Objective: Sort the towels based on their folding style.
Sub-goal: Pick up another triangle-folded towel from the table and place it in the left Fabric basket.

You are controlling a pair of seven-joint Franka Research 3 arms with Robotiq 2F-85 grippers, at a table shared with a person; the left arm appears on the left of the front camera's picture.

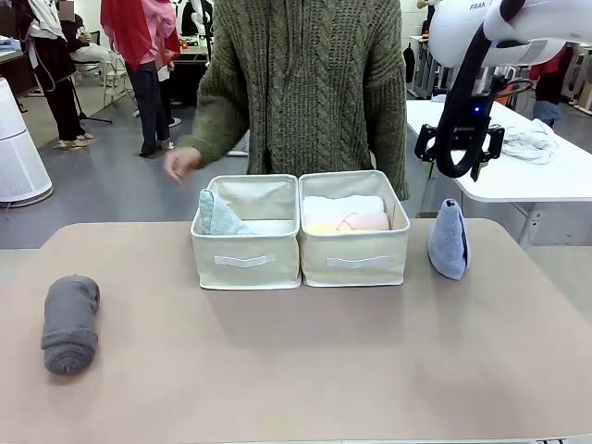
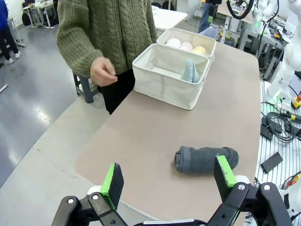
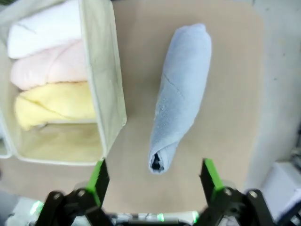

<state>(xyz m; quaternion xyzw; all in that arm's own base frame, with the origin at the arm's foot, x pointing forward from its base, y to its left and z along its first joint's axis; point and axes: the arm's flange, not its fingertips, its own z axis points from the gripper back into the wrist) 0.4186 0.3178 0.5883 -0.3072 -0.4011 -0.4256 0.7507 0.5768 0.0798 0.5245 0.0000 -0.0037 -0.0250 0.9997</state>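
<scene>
Now | my right gripper (image 3: 154,172), jaws apart, hangs over the blue cone towel (image 3: 181,94) | towel on table (image 3: 141,47) at 3 o'clock of rolled-towel bin (image 3: 107,84) | risk: gripping narrow tip may unravel cone

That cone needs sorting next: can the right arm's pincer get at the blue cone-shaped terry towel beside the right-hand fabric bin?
Probably yes. The open right pincer hangs above the blue cone-shaped terry towel with nothing between; the towel sits on bare table, apart from the cream fabric bin.

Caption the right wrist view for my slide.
Open right gripper above the blue cone towel, beside a bin holding three rolled towels.
</scene>
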